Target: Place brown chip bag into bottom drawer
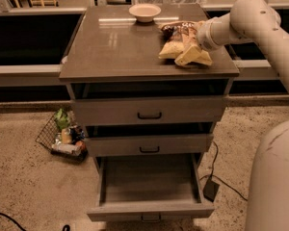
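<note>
My gripper [192,57] rests at the near right corner of the cabinet top [115,47], against the near edge of the brown chip bag [176,43], which lies flat there; whether it is spread or clamped on the bag I cannot tell. The bottom drawer [149,210] is pulled well out, bare floor showing, well below the bag. A pale bowl [144,12] sits at the far edge, contents not discernible, and a wire basket [62,136] of small packages stands on the floor, left of the cabinet.
</note>
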`<control>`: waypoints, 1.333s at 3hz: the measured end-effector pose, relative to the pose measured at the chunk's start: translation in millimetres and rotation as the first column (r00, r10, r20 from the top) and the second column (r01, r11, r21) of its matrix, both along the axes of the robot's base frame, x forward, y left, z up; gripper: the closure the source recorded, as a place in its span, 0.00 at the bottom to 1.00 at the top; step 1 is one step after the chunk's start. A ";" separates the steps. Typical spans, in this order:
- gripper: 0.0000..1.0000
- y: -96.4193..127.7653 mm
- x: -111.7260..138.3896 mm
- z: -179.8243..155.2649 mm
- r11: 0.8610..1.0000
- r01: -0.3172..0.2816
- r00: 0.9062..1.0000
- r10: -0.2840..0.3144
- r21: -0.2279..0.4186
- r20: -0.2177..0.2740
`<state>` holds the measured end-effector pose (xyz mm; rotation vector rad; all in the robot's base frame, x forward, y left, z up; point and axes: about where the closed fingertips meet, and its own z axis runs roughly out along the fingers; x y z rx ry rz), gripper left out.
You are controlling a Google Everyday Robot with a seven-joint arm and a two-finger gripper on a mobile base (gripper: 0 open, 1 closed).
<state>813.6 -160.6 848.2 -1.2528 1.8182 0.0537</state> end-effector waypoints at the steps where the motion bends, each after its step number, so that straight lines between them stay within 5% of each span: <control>1: 0.38 0.2 -2.6 4.5 1.000 0.011 1.000 -0.012 0.013 0.010; 2: 0.60 4.4 -16.7 20.7 0.999 -0.014 0.999 0.012 0.051 0.043; 4: 1.00 1.9 -82.4 71.8 0.983 -0.129 0.980 0.106 0.132 0.166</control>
